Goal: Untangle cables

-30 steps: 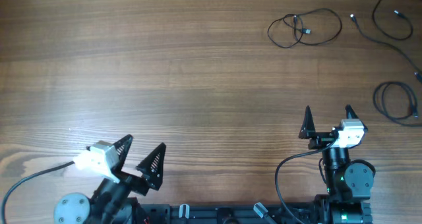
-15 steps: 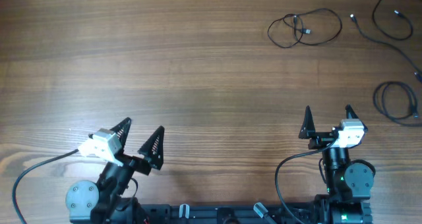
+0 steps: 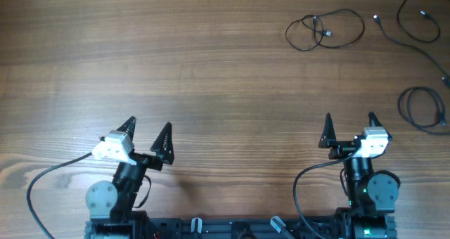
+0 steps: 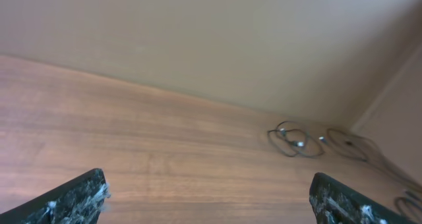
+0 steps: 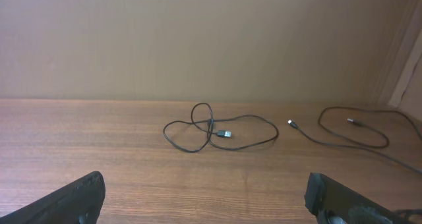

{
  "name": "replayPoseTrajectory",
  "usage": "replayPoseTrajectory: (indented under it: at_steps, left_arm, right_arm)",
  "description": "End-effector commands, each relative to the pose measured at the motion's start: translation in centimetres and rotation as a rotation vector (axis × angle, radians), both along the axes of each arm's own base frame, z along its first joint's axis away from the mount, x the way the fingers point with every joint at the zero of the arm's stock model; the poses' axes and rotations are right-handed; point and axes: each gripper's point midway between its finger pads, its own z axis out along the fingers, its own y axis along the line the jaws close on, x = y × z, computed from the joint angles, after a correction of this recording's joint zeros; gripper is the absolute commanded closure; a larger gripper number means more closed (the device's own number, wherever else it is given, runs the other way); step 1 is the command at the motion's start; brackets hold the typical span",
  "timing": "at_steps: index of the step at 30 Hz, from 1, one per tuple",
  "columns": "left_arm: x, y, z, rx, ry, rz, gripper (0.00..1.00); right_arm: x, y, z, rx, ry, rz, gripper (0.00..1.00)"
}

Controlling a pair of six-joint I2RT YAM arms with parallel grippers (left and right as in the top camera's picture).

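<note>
Thin black cables lie apart at the far right of the wooden table. One looped cable (image 3: 323, 29) with a small plug lies at the back; it also shows in the right wrist view (image 5: 217, 133) and the left wrist view (image 4: 293, 140). A second long cable (image 3: 415, 21) curves at the back right corner and shows in the right wrist view (image 5: 349, 132). A coiled cable (image 3: 424, 110) lies at the right edge. My left gripper (image 3: 146, 131) is open and empty near the front left. My right gripper (image 3: 349, 121) is open and empty at the front right, well short of the cables.
The wooden table (image 3: 197, 77) fills the view. The arm bases and their thicker black leads (image 3: 42, 186) sit along the front edge. A beige wall (image 5: 198, 39) stands behind the table's far edge.
My left arm has swung upright and slightly forward, its gripper now pointing straight up the table. The right arm and the cables have not moved.
</note>
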Motion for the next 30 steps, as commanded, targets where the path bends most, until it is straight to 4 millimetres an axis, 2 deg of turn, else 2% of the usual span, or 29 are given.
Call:
replayPoseTrajectory:
  at_steps: [1, 3, 17, 30]
  left_arm:
    - [0.8, 0.9, -2.2, 0.034, -0.002, 0.055, 0.0]
    - [0.9, 1.0, -3.7, 0.035, 0.039, 0.06, 0.0]
    - [0.7, 0.0, -3.9, 0.247, -0.015, 0.014, 0.0]
    - [0.9, 0.6, -3.8, 0.247, -0.015, 0.041, 0.0]
  right_arm:
    - [0.0, 0.1, -0.4, -0.013, 0.001, 0.007, 0.0]
    - [0.0, 0.1, -0.4, -0.013, 0.001, 0.007, 0.0]
    - [0.0, 0.1, -0.4, -0.012, 0.001, 0.007, 0.0]
    - [0.0, 0.1, -0.4, -0.013, 0.001, 0.007, 0.0]
